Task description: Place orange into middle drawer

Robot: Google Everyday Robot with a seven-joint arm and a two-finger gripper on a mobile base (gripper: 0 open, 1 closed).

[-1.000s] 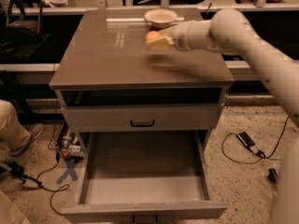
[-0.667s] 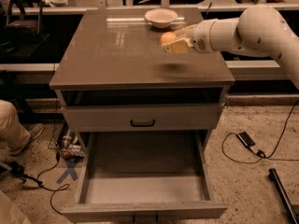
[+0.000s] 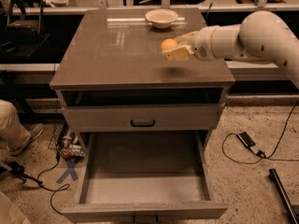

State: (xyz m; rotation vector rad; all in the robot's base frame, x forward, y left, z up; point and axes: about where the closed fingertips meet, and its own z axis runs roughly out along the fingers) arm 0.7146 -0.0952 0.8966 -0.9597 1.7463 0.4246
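Note:
The orange (image 3: pixel 168 44) is a small round fruit held in my gripper (image 3: pixel 174 48), which reaches in from the right and hovers above the right part of the cabinet top (image 3: pixel 117 55). The gripper is shut on the orange, with a pale finger (image 3: pixel 177 53) below it. The middle drawer (image 3: pixel 145 190) is pulled wide open at the bottom of the cabinet, its grey floor bare. The gripper is well above and behind the open drawer.
A shallow white bowl (image 3: pixel 161 17) stands at the back of the cabinet top. The upper drawer with a black handle (image 3: pixel 142 123) is shut. A person's leg (image 3: pixel 11 125), cables and clutter (image 3: pixel 67 148) lie left; a cable and device (image 3: pixel 246 140) lie right.
My gripper has carried the orange forward a little, away from the white bowl and toward the cabinet's front right. The drawer has not moved.

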